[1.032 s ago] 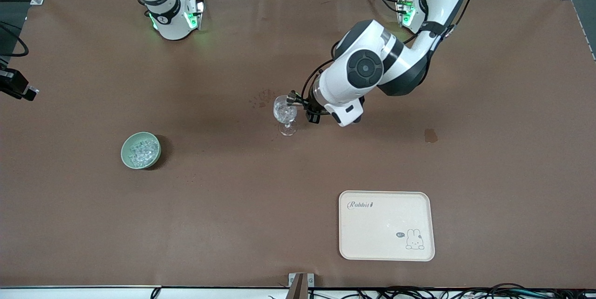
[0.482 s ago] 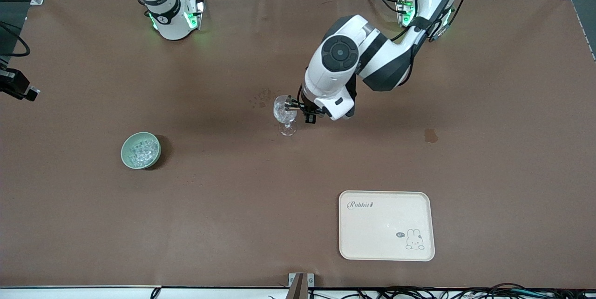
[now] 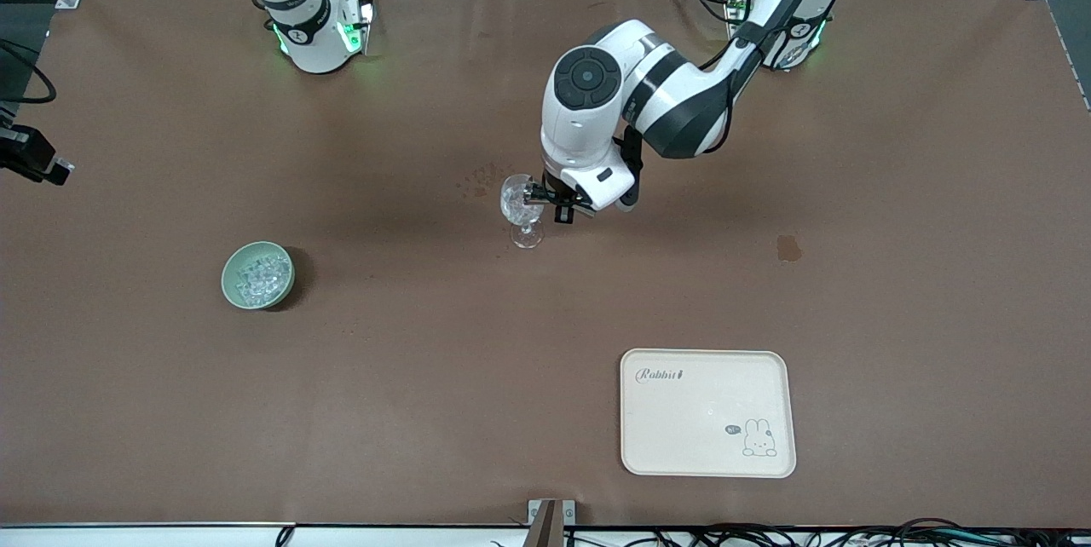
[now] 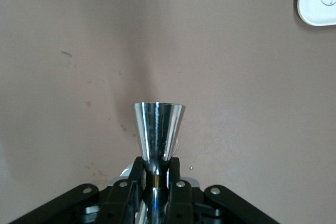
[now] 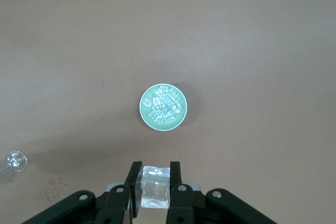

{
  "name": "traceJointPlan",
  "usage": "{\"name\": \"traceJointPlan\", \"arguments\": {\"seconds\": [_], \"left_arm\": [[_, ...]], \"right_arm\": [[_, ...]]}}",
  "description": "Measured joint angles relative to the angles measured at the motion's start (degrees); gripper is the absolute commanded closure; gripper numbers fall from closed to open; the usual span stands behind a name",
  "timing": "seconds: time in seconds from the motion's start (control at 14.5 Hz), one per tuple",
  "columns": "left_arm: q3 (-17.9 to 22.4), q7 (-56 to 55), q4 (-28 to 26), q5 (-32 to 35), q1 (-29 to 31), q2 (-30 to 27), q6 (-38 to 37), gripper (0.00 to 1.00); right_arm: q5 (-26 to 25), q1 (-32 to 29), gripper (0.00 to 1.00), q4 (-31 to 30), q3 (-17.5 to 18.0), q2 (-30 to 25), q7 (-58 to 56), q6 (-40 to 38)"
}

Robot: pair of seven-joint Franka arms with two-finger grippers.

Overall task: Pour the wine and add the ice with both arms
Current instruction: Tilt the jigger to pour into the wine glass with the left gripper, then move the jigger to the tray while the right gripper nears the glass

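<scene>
The left claw (image 3: 539,197) is squeezed tight on the little steel cup (image 4: 157,129), holding it by its thin middle. In the front view the claw is right beside the bowl of the stemmed glass (image 3: 521,210), which stands in the middle of the table (image 3: 895,291). The steel cup lies on its side, with its long way pointing from the claw toward the glass and its wide mouth at the glass's rim. I think the pouring is going on now. No wine can be seen, so I cannot tell how much is out. To finish the pour, the mouth has to stay over the glass and tip a bit more.

The right claw (image 5: 155,182) is high up, at the left edge of the front view. It is clamped on one clear ice cube (image 5: 154,186). It hangs over the table near the green bowl (image 5: 180,119), which holds the heap of ice (image 3: 258,273). The bowl sits toward the right arm's end of the table, a bit nearer the front camera than the glass. The glass (image 5: 16,160) is well apart from this claw, so the cube has a long way to go, and the left arm is much closer to the glass.

A pale tray (image 3: 707,412) lies near the front edge.
</scene>
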Motion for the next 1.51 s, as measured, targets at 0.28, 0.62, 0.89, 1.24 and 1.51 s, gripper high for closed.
{"name": "traceJointPlan", "arguments": {"seconds": [0.28,0.62,0.89,1.24,1.51], "left_arm": [[0.0,-1.9,0.0,5.4,-2.1,0.7,0.0,1.00],[0.1,-2.1,0.1,7.8,-3.1,0.9,0.0,1.00],[0.3,0.6,0.3,-3.0,-1.5,1.0,0.0,1.00],[0.7,13.5,0.5,-23.7,4.6,1.2,0.0,1.00],[0.9,20.9,2.4,-30.9,13.1,1.6,0.1,1.00]], "right_arm": [[0.0,0.0,0.98,0.0,0.0,0.0,0.0,0.0],[0.0,0.0,0.98,0.0,0.0,0.0,0.0,0.0],[0.0,0.0,0.98,0.0,0.0,0.0,0.0,0.0],[0.2,1.8,0.99,0.0,0.5,0.0,1.7,0.0],[0.3,10.4,0.99,0.0,1.0,0.0,12.1,0.0]]}}
